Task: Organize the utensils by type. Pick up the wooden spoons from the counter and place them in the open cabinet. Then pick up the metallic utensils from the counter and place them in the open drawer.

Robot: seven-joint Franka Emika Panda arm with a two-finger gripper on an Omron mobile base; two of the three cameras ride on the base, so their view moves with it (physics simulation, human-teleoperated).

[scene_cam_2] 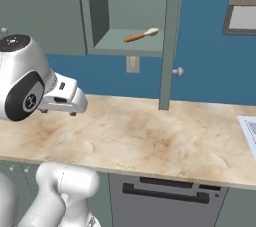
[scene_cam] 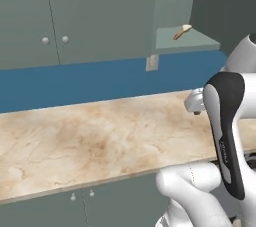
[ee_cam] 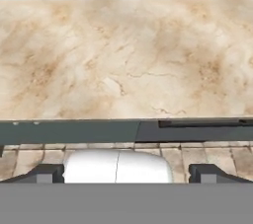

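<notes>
Left base view: one wooden spoon (scene_cam: pixel 182 31), cream bowl w/ orange-brown handle, lies on the flat shelf of the open grey-green wall cabinet (scene_cam: pixel 187 41), above and beyond the gripper (scene_cam: pixel 196 105), which sits at the arm's tip short of the long beige marble-patterned counter (scene_cam: pixel 100 141); the fingers are too hidden here to read. Right base view: same spoon (scene_cam_2: pixel 141 35) on the cabinet (scene_cam_2: pixel 127 46) shelf, up and to the right of the gripper (scene_cam_2: pixel 59 112), which hangs high in front of the counter (scene_cam_2: pixel 150 141) w/ no utensil under it. Hand view: two dark fingertips (ee_cam: pixel 44 173) stand spread wide at the bottom corners, nothing between them; ahead lies the bare counter (ee_cam: pixel 123 55) slab. Judged progress: approx. one wooden spoon stowed; second spoon, metallic utensil and drawer aren't visible, so that part looks still to do.
</notes>
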